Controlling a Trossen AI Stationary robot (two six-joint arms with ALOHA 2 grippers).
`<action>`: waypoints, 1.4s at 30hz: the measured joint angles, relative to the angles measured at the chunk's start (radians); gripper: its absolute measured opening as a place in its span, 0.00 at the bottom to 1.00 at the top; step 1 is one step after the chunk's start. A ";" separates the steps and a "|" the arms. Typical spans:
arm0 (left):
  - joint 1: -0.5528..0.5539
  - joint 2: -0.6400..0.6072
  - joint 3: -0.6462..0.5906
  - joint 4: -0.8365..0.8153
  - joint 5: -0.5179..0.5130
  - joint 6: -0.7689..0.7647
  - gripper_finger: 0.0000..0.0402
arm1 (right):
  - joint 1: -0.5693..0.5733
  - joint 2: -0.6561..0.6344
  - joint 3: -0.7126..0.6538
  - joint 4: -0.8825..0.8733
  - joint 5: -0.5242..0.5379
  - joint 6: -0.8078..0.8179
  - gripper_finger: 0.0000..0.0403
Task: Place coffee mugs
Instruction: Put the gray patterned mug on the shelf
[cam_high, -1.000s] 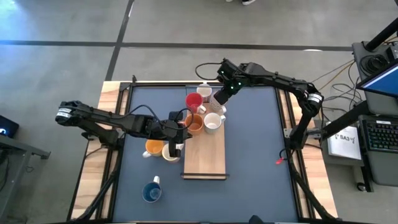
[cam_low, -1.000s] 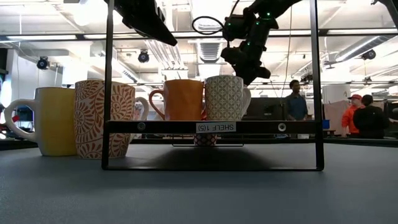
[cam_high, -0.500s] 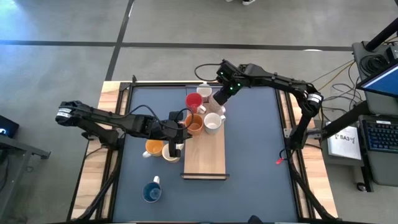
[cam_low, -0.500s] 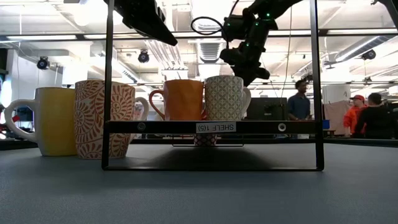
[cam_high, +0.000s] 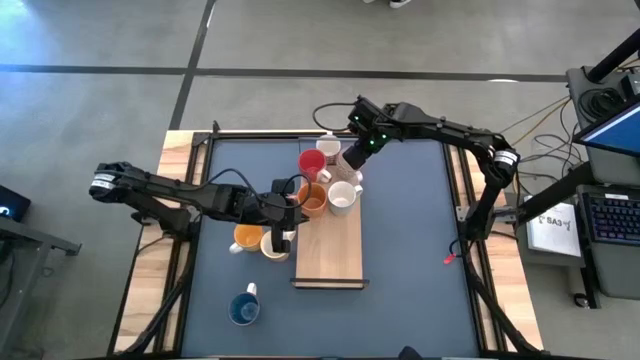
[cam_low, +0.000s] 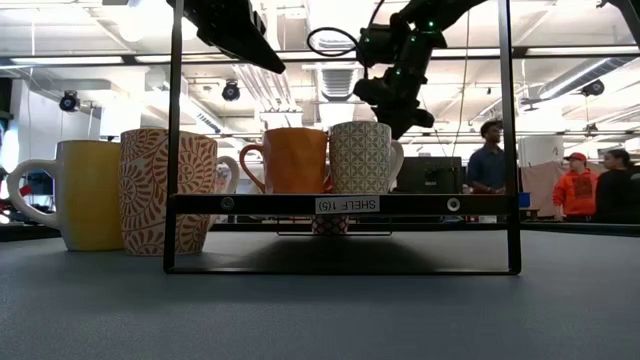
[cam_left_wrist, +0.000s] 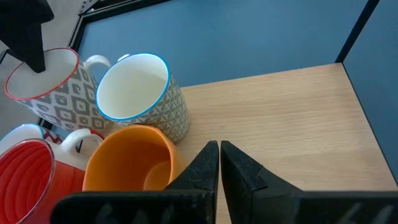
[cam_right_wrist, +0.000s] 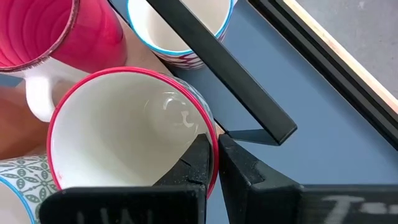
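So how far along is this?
About half done. Four mugs, including the red mug and orange mug, stand on the wooden shelf. The right gripper pinches a fifth, the red-rimmed mug, at its far end; the left gripper hangs shut, empty. Three wait on the mat, including the blue mug.

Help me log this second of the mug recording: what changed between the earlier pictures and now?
On the table, almost nothing changed. The right gripper shifted very slightly over the first half second and remains shut on the red-rimmed white mug. The left gripper stayed shut over the wooden shelf board, holding nothing. The orange mug and the other mugs kept their places. Only the people in the room behind the table walked about.
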 joint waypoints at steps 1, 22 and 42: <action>0.000 0.000 0.000 0.000 0.000 0.000 0.00 | 0.000 0.000 -0.001 0.000 0.000 0.000 0.03; 0.000 0.000 0.000 -0.001 0.000 0.019 0.00 | 0.000 0.000 -0.058 0.053 -0.001 0.024 0.03; 0.000 0.000 0.000 0.000 0.000 0.023 0.00 | 0.000 0.000 -0.061 0.074 -0.011 0.007 0.08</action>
